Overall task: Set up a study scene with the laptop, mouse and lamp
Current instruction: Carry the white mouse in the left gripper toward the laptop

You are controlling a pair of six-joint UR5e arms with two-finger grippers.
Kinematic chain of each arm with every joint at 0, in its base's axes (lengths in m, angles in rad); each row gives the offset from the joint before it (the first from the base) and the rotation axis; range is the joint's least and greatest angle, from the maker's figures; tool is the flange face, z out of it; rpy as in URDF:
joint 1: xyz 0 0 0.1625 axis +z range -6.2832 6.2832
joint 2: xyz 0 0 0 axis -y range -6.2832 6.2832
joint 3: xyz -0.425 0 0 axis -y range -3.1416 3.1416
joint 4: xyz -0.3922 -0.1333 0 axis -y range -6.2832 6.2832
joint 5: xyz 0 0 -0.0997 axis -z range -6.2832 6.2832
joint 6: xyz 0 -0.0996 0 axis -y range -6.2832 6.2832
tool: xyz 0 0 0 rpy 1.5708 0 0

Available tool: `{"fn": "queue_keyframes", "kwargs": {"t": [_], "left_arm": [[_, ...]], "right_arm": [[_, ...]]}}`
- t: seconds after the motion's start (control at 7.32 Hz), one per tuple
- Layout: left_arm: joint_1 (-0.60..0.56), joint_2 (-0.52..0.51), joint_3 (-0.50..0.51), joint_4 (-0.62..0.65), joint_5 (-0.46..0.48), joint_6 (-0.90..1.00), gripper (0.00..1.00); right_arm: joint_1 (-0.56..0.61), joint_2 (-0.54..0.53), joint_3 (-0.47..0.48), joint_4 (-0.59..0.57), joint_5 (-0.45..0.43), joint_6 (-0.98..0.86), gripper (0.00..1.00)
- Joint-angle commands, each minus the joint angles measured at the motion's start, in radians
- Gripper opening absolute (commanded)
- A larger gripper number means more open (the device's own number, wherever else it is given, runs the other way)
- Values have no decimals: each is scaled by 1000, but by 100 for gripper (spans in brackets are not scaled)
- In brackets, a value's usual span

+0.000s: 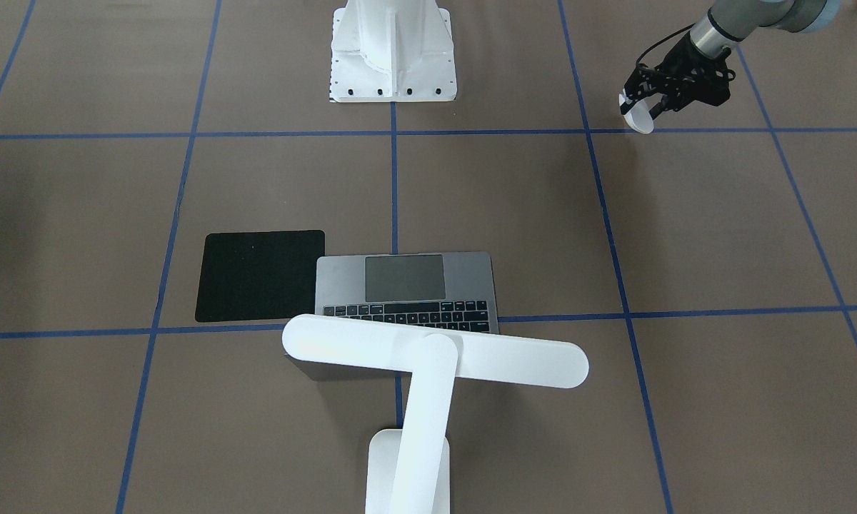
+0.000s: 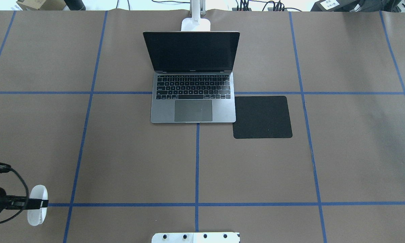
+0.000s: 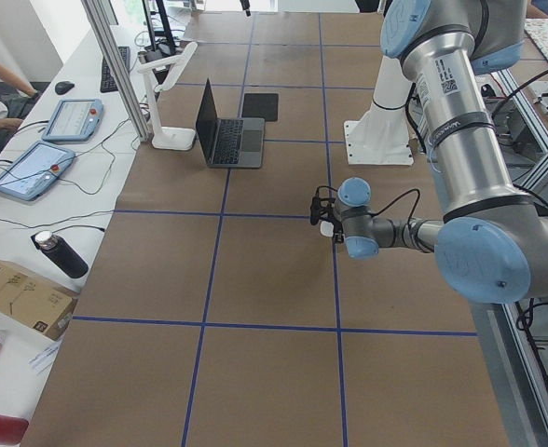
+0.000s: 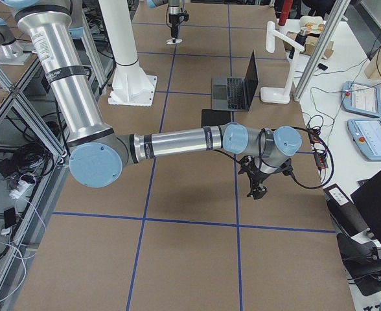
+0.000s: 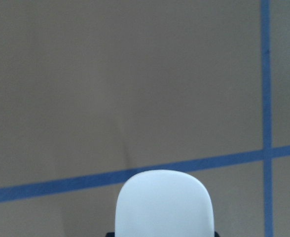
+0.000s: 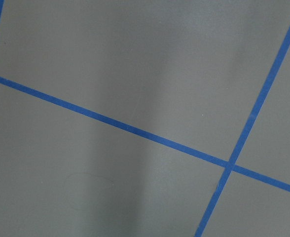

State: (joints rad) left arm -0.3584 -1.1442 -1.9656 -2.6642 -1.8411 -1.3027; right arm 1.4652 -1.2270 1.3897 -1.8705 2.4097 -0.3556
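The laptop stands open at the table's far middle, its dark screen facing the robot; it also shows in the front view. The white lamp stands behind it, with its bar head over the screen edge and its base at the far edge. My left gripper is shut on the white mouse at the near left, far from the laptop. The mouse also shows in the front view and the left wrist view. My right gripper shows only in the exterior left and right views; I cannot tell whether it is open or shut.
A flat black mouse pad lies against the laptop's right side. The white ribbed pedestal with its bolted plate stands at the near middle edge. Blue tape lines cross the brown table. Tablets and a bottle lie beyond the table's far edge.
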Motion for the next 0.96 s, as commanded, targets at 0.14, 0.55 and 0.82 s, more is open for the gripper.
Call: {"fn": "queue_keyframes", "kwargs": {"t": [0.14, 0.55, 0.82], "left_arm": [[-63, -278, -56, 373, -4, 55, 24], [-90, -579, -46, 686, -1, 88, 24], [-105, -771, 44, 789, 2, 91, 24]], "right_arm": [[-9, -5, -12, 27, 0, 18, 99], [-9, -5, -47, 70, 0, 20, 99], [-9, -5, -49, 71, 2, 20, 99]]}}
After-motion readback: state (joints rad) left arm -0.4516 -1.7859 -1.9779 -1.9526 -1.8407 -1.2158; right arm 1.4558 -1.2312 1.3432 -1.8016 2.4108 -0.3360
